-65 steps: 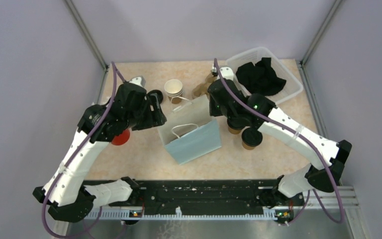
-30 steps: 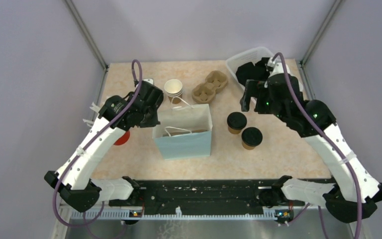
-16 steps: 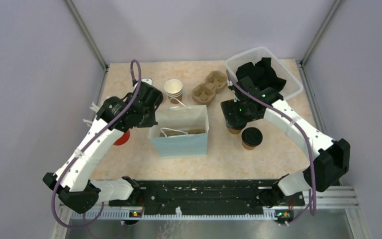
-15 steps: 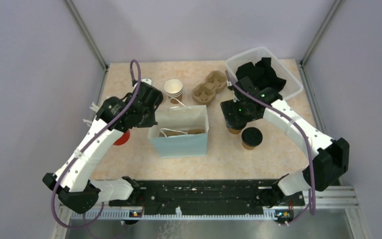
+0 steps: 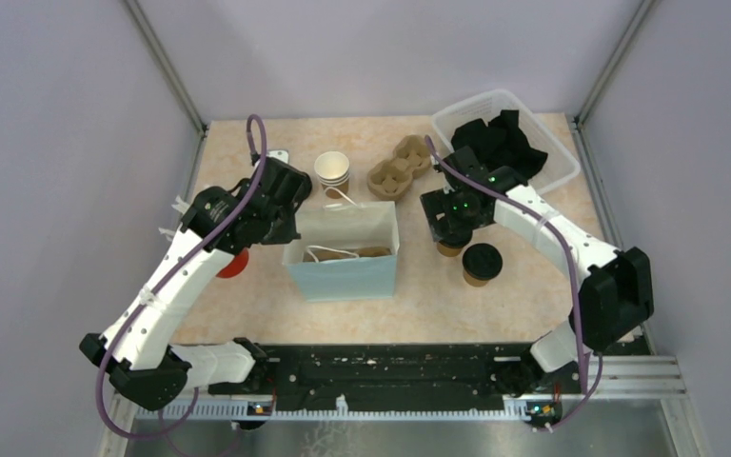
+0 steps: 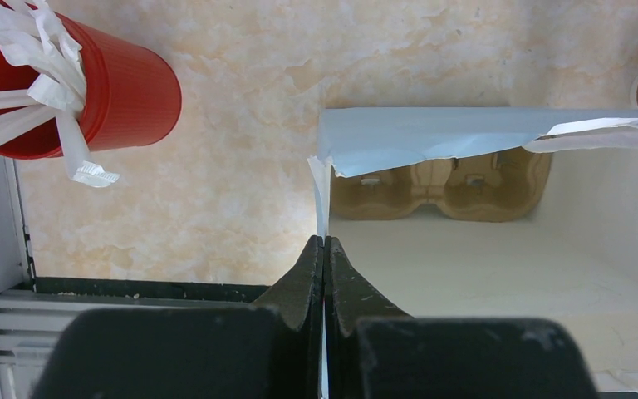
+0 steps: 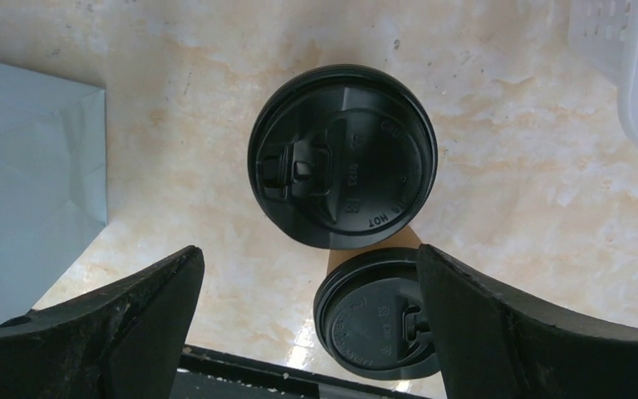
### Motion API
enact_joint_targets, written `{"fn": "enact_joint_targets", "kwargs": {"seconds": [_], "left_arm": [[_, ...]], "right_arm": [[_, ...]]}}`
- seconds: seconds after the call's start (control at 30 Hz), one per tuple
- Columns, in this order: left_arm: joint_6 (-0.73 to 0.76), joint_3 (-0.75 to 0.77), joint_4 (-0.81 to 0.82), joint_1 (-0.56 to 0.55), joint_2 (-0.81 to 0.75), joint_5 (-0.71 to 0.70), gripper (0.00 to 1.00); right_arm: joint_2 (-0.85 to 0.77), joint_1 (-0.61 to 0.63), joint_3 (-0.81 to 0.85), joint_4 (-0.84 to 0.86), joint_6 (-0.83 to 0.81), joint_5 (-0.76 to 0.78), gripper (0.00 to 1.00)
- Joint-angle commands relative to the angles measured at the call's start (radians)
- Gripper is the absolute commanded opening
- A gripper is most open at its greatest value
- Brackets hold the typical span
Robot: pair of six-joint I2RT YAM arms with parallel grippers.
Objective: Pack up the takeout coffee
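Nearest you, along the bottom of the top view, the black metal rail [image 5: 381, 373] carries both arm bases. Beyond it spreads the beige marbled tabletop [image 5: 523, 305]. At centre the light blue paper bag [image 5: 347, 278] stands mouth up, and your left gripper [image 6: 324, 246] is pinched tight on its left rim. Right of centre, the nearer kraft-brown lidded cup [image 5: 482, 263] stands in the open. The farther kraft-brown lidded cup [image 7: 342, 156] sits under your right gripper [image 7: 306, 249], whose fingers are spread wide and hold nothing. A red ribbed cup [image 6: 112, 87] of white sticks stands left of the bag. Along the back are a stack of white paper cups [image 5: 332, 169], a brown two-hole cardboard carrier [image 5: 402, 167] and a clear plastic bin [image 5: 560, 169] of black cloth [image 5: 500, 143]. Lilac walls [image 5: 390, 57] enclose three sides.
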Motion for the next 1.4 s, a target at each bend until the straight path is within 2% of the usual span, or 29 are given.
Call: {"fn": "enact_joint_targets", "kwargs": {"seconds": [0.0, 0.4, 0.7, 0.97, 1.37], "left_arm": [[-0.007, 0.003, 0.036, 0.003, -0.019, 0.003, 0.0], [-0.007, 0.004, 0.038, 0.003, -0.014, 0.011, 0.0], [-0.006, 0.006, 0.042, 0.003, -0.006, 0.016, 0.0], [-0.006, 0.007, 0.042, 0.003, -0.005, 0.018, 0.0], [-0.004, 0.007, 0.045, 0.003, -0.003, 0.02, 0.0]], "right_arm": [[0.022, -0.02, -0.007, 0.055, -0.011, 0.029, 0.98], [0.057, -0.061, -0.026, 0.107, -0.027, 0.027, 0.9], [0.088, -0.062, -0.01, 0.118, -0.048, 0.021, 0.89], [0.106, -0.062, -0.009, 0.119, -0.056, 0.007, 0.75], [0.115, -0.062, -0.01, 0.131, -0.063, 0.018, 0.84]]}}
